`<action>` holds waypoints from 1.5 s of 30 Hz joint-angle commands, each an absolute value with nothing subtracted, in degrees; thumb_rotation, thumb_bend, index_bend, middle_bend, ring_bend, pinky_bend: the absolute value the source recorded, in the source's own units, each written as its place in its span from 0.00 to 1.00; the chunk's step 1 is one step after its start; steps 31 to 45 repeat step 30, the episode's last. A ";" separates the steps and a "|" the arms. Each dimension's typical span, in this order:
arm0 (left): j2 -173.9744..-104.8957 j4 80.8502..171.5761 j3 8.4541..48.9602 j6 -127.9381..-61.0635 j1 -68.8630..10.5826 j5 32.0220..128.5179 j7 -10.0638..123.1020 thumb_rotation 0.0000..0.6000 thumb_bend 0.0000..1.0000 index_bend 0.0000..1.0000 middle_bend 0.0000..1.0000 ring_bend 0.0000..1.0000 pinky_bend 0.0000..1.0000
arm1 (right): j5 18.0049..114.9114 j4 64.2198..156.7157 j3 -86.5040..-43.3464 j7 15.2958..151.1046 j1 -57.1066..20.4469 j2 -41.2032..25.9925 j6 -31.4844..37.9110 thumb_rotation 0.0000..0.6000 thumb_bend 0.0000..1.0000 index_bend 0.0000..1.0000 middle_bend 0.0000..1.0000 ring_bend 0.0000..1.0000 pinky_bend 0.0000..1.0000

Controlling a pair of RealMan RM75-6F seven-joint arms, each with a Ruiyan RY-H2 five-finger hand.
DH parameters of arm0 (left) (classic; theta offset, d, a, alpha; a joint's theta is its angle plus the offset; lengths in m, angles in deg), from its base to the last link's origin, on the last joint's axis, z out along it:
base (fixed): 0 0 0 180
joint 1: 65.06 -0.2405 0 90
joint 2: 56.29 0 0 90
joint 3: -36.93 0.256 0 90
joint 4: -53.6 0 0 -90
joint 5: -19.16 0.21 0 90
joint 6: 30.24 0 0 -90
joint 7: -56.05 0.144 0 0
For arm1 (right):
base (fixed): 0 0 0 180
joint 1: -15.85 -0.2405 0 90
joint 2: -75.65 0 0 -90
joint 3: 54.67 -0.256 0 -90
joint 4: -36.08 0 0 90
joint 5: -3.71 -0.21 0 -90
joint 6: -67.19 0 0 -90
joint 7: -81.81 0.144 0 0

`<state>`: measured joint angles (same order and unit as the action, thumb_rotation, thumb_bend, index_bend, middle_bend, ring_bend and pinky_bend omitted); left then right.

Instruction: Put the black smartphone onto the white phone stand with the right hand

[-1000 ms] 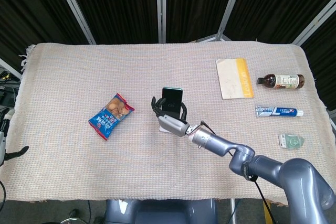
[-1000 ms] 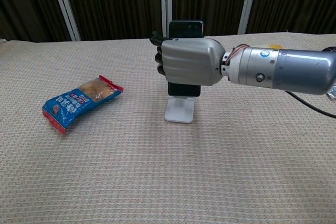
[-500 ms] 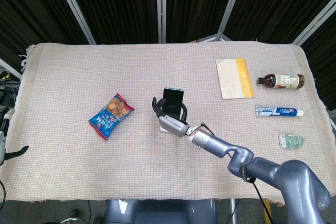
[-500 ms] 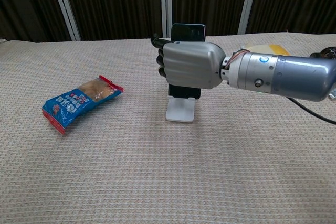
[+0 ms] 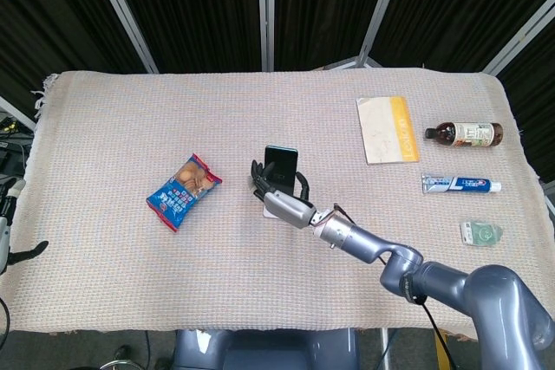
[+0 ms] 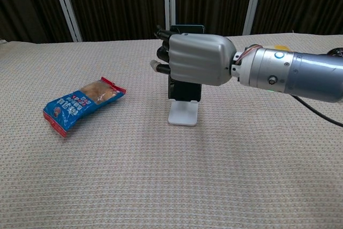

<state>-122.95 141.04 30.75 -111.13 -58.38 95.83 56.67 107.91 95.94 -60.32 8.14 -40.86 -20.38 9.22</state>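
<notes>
The black smartphone (image 6: 185,90) stands upright on the white phone stand (image 6: 183,113) at the middle of the table. Its top edge (image 5: 281,159) shows above my right hand (image 6: 199,59). That hand cups the phone from the near side. Its dark fingers (image 6: 161,52) reach past the phone's left edge and look loosened, with the tips pointing outward. Part of the phone's front is hidden behind the hand. Of my left hand (image 5: 10,249) only a sliver shows, at the far left edge of the head view, and its pose is unclear.
A blue snack packet (image 5: 183,191) lies left of the stand. At the right lie a yellow-edged booklet (image 5: 387,129), a brown bottle (image 5: 465,134), a toothpaste tube (image 5: 460,184) and a small green packet (image 5: 481,231). A woven cloth (image 5: 130,119) covers the table.
My right hand has slid upward along the phone and its fingers have loosened, while the phone stays on the stand, shifted slightly left.
</notes>
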 commanded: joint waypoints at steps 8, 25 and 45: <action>-122.41 141.79 31.32 -112.24 -58.74 97.74 55.48 1.00 0.00 0.00 0.00 0.00 0.00 | 106.99 109.61 -61.46 12.42 -33.14 -9.94 -3.37 1.00 0.15 0.15 0.26 0.37 0.16; -123.09 141.82 33.26 -117.17 -59.77 104.78 54.73 1.00 0.00 0.00 0.00 0.00 0.00 | 93.26 136.07 -56.28 42.73 -3.67 4.53 -29.29 1.00 0.00 0.00 0.00 0.00 0.00; -123.37 141.39 33.52 -118.58 -60.13 106.08 54.55 1.00 0.00 0.00 0.00 0.00 0.00 | 91.32 137.74 -53.70 48.04 0.17 5.52 -29.30 1.00 0.00 0.00 0.00 0.00 0.00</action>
